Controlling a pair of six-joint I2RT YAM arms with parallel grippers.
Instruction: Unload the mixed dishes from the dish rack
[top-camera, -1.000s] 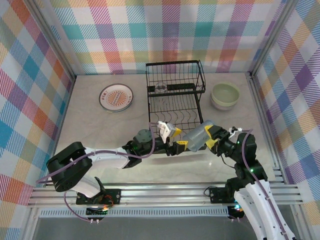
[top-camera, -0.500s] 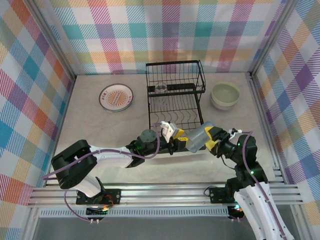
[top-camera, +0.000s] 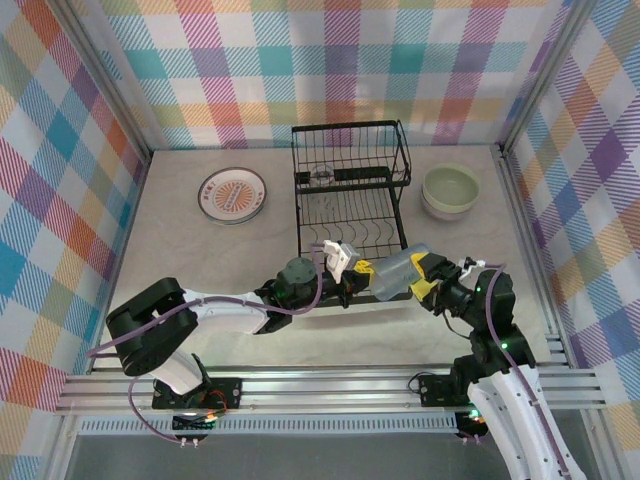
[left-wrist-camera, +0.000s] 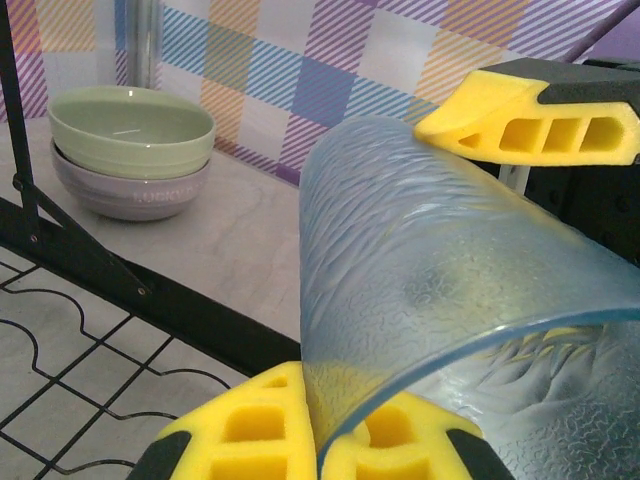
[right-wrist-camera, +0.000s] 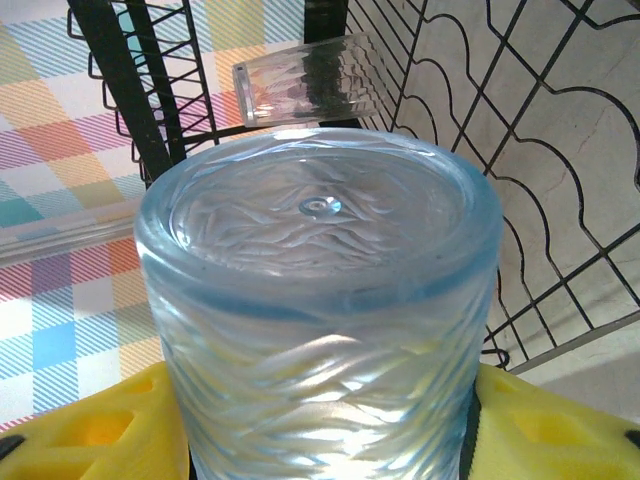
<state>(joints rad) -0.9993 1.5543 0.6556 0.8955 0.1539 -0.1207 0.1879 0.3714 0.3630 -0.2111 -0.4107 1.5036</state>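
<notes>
Done: 1 orange-patterned plate (top-camera: 232, 194) and 2 stacked bowls (top-camera: 450, 188) sit on the table (top-camera: 200, 260).
In hand: held tumbler (top-camera: 395, 275) is just in front of the dish rack (top-camera: 350, 126). Left gripper (top-camera: 362, 270) is pinched on its rim, right gripper (top-camera: 420, 272) clamped round its body.
Left: 1 second tumbler (top-camera: 322, 177) in the rack's raised basket.
Count: 2 tumblers, 2 bowls, 1 plate.

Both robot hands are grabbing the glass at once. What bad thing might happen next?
1. The left gripper pinches just the thin rim of the glass. If the right gripper lets go, the glass might tip and slip out.
2. If both arms pull different ways, the glass might crack.
3. The rack wires are right beside the glass, so a swing might bang it against them.
</notes>
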